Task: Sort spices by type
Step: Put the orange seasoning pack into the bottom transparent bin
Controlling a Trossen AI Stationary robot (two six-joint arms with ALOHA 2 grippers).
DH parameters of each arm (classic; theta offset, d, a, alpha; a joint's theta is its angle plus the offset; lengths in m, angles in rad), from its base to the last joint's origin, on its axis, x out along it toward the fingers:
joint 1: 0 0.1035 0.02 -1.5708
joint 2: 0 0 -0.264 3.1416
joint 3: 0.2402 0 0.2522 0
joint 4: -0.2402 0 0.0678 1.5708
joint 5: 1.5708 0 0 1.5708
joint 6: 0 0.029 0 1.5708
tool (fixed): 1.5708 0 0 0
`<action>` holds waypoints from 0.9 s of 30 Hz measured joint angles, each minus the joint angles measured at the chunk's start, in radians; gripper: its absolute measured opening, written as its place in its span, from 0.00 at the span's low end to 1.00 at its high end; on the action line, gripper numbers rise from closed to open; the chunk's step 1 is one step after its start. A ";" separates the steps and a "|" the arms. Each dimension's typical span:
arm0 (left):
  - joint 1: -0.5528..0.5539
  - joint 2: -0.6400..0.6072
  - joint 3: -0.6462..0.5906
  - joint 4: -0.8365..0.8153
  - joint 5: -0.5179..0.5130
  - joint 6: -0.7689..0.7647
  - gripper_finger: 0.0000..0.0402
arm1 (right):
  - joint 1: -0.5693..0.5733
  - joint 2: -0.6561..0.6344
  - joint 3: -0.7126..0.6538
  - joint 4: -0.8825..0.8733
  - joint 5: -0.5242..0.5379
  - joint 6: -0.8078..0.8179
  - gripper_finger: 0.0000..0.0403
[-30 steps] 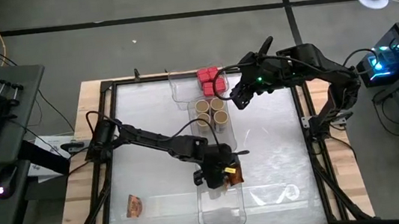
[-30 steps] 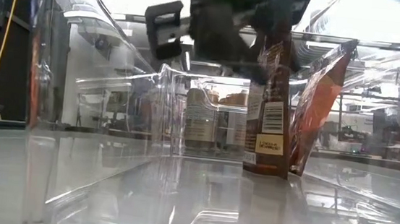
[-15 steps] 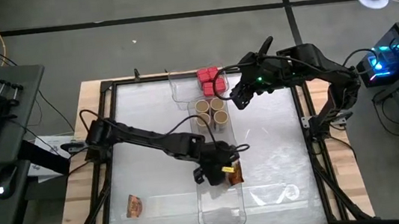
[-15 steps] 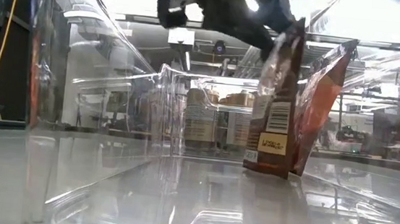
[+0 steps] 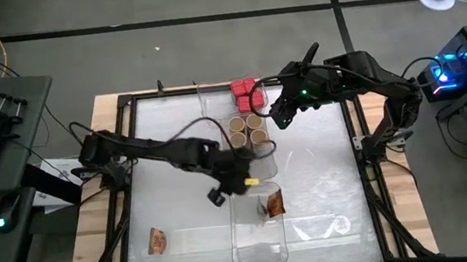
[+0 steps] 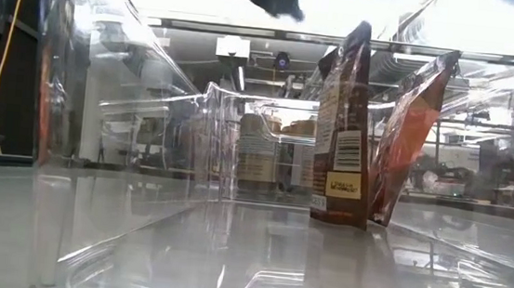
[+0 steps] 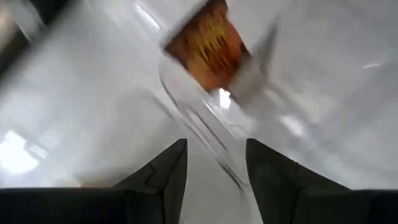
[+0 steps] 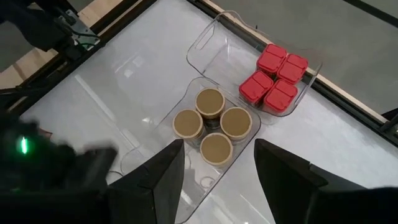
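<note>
Left claw (image 5: 223, 189) spread, empty, just beside near tray (image 5: 259, 251) holding upright packets (image 5: 270, 204). Right claw (image 5: 278, 117) spread, empty, above jars (image 5: 247, 130).

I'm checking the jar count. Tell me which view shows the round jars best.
The right wrist view: all four round jars show from above in their clear tray. The high view shows them small, the low view only dimly through plastic, the left wrist view not at all.
</note>
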 joint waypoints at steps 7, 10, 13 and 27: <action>0.097 -0.112 -0.056 -0.193 0.249 -0.319 0.37 | 0.000 0.000 0.000 0.006 -0.001 -0.037 0.47; 0.116 -0.202 -0.168 -0.186 0.435 -0.428 0.37 | 0.002 0.000 0.000 0.006 -0.022 -0.037 0.47; 0.091 -0.326 -0.329 -0.120 0.513 -0.545 0.37 | 0.012 0.000 0.000 0.004 -0.049 -0.037 0.47; -0.402 -0.782 -0.789 0.178 0.271 -1.142 0.37 | 0.062 0.000 0.000 -0.010 -0.049 -0.089 0.47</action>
